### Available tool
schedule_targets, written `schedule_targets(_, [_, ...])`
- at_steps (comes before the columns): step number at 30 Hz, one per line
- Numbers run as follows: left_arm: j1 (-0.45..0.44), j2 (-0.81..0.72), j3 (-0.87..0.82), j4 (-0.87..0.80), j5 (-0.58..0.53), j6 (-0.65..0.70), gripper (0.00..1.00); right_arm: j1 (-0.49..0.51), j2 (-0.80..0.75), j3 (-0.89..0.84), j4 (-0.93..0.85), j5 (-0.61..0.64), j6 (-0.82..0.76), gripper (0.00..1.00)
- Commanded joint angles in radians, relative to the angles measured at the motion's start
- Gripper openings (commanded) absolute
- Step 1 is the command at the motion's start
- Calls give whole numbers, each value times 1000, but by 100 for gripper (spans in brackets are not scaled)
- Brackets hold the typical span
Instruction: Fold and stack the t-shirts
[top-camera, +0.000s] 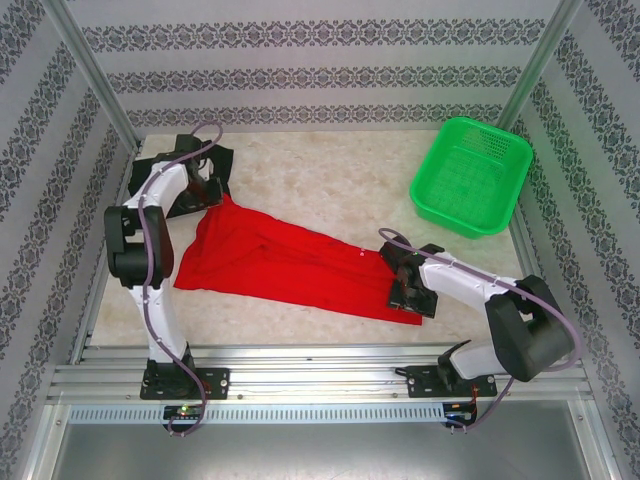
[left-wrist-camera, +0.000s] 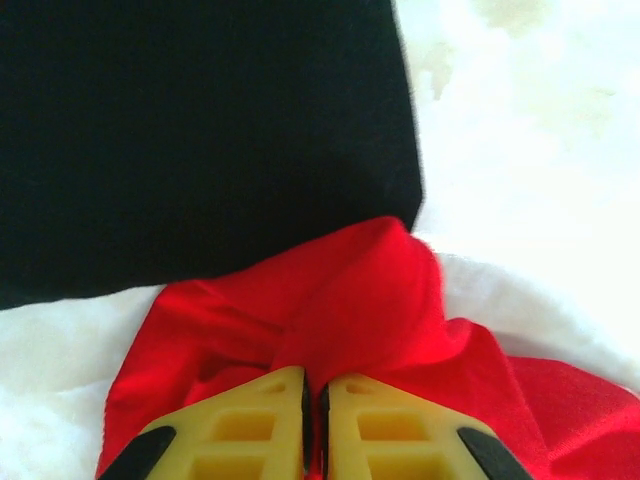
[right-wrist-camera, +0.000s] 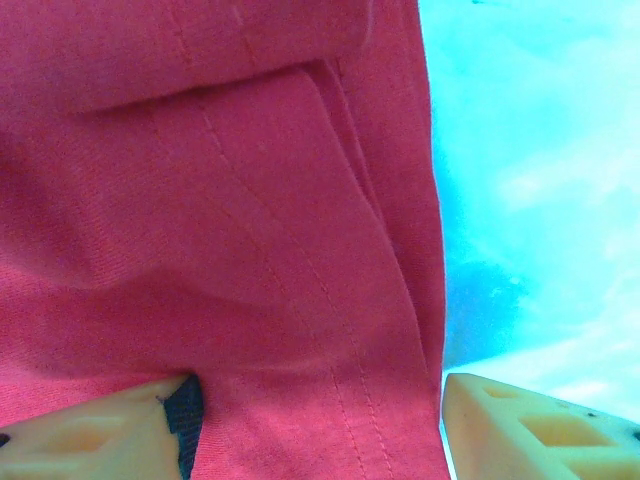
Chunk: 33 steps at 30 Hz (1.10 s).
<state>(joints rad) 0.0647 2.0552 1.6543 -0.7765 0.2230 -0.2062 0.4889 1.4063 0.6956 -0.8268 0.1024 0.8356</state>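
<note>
Far right: green basket (top-camera: 470, 175) | left tool (left-wrist-camera: 315, 385) pinches red shirt (left-wrist-camera: 350, 290), black shirt (left-wrist-camera: 200, 140) seemingly touching | right tool (right-wrist-camera: 320, 420) apart, astride it

One t-shirt (top-camera: 290, 265) was seen in bright red, with matching stitch lines along its hem; the other t-shirt (left-wrist-camera: 200, 140) was shown plain black. The basket (top-camera: 472, 175) was coloured vivid green, with a mesh pattern. The table (top-camera: 330, 170) was marbled in cream. The walls (top-camera: 320, 75) were papered white with dark ornamental bands. The fingers (left-wrist-camera: 250, 430) of the left gripper (left-wrist-camera: 315, 420) were moulded yellow and edged black.
</note>
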Motion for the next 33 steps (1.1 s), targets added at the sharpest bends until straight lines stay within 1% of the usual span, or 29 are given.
schedule_targets(1, [-5,43,19,-52,-38,42,21,5,14,15,-59,63,13,65])
schedule_targets(2, [-5,47,17,-44,-40,41,26,5,14,15,-59,63,13,65])
schedule_targets(5, [-2,51,18,-19,-52,33,27,0,6,15,-63,67,14,66])
schedule_targets(7, [1,49,33,-9,-52,24,41,-1,-5,18,-68,71,7,67])
schedule_targets(8, [4,48,47,-10,-55,17,43,-3,-16,22,-76,75,5,69])
schedule_targets(10, [6,35,69,-10,-62,6,44,-5,-41,28,-81,78,-1,72])
schedule_targets(12, [6,6,79,-13,-48,-6,51,-6,-80,37,-91,75,-10,75])
schedule_targets(13, [6,-12,78,-16,-45,-12,52,-6,-100,40,-98,78,-10,77])
schedule_targets(16, [4,-107,21,-8,-34,-27,56,-14,-192,55,-118,91,-1,79])
schedule_targets(19, [-3,-230,-82,26,10,-11,61,-26,-308,55,-51,86,-24,83])
schedule_targets(21, [-17,-299,-163,53,70,18,64,-96,-349,54,3,27,-57,83])
schedule_targets(23, [-34,-332,-213,38,84,32,65,-190,-318,65,32,-52,-88,82])
schedule_targets(24, [-42,-345,-242,39,106,27,66,-219,-284,83,34,-65,-104,81])
schedule_targets(27, [-59,-376,-331,76,146,0,66,-244,-163,159,63,-92,-163,79])
schedule_targets(29, [-74,-391,-380,99,172,-10,66,-259,-69,221,48,-78,-186,75])
schedule_targets(33, [-77,-419,-475,71,134,-77,64,-263,63,288,72,-134,-208,67])
